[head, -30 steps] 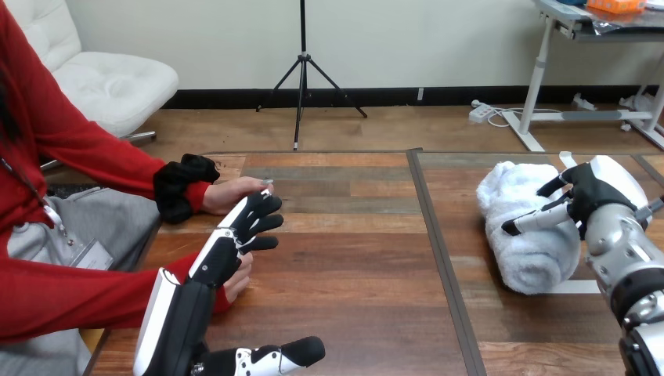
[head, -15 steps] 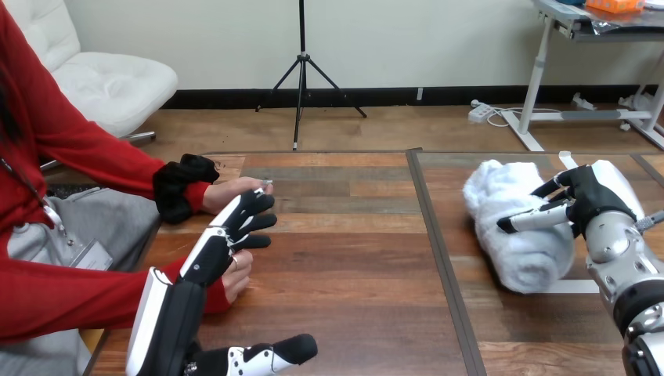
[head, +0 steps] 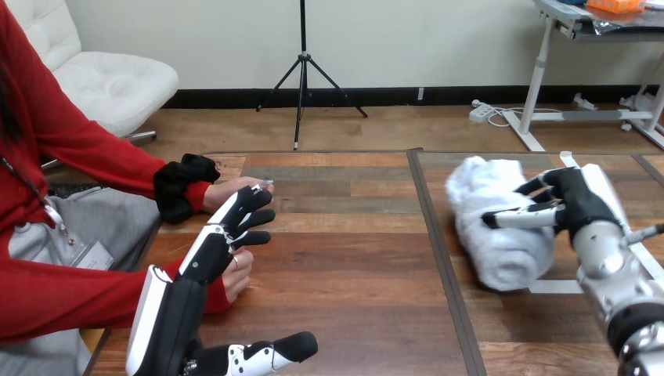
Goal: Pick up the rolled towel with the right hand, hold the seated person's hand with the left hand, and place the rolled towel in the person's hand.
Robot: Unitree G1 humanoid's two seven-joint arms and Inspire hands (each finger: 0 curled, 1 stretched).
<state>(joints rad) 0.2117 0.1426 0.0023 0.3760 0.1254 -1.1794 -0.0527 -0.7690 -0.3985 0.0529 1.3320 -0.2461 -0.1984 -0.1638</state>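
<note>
Table-wise on my feed: a wooden table (head: 352, 270) with planks in mixed browns, a dark seam (head: 438, 258) running front to back right of centre, a white tape strip (head: 557, 287) on the right part, and another white scrap (head: 566, 160) near the far edge.

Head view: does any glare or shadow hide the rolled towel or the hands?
Head view: lighting is even, no glare on the table; the rolled towel shows plainly in the right hand, with a soft shadow below it; the left hand partly covers the person's nearer hand.
</note>
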